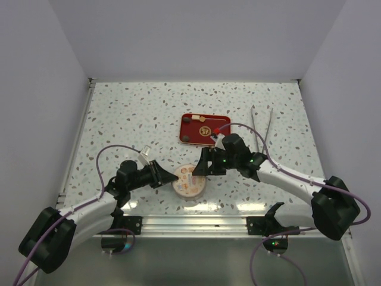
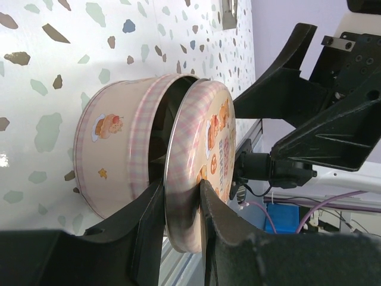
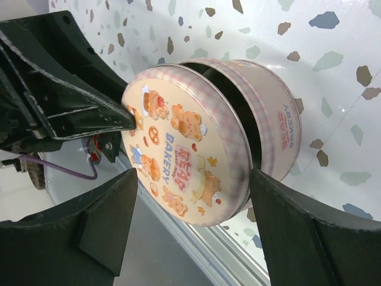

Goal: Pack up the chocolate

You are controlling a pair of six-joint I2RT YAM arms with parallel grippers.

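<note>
Speckled white bench (image 1: 131, 113), with pale walls on three sides. We take the round tin (image 2: 113, 149) as our landmark. Beyond it lies the red tray (image 1: 194, 131), and the chocolate (image 1: 186, 120) sits in that tray as small dark pieces near its corners. We see none in the tin.

We judge the pieces light, rigid but brittle, smooth, and liable to smear under pressure. They call for a gentle pinch across opposite sides.

The left claw (image 2: 180, 192) is closed on the rim of the lid (image 2: 208, 149), one finger on each face, with the lid tilted partly off the tin. The right claw (image 3: 195, 196) is spread wide astride the tin and holds nothing. We cannot confirm contact with the tin wall.

Only the overhead view shows the tray and chocolate. Only the wrist views show the lid's gap and the grip. The tin's interior is dark in both.
</note>
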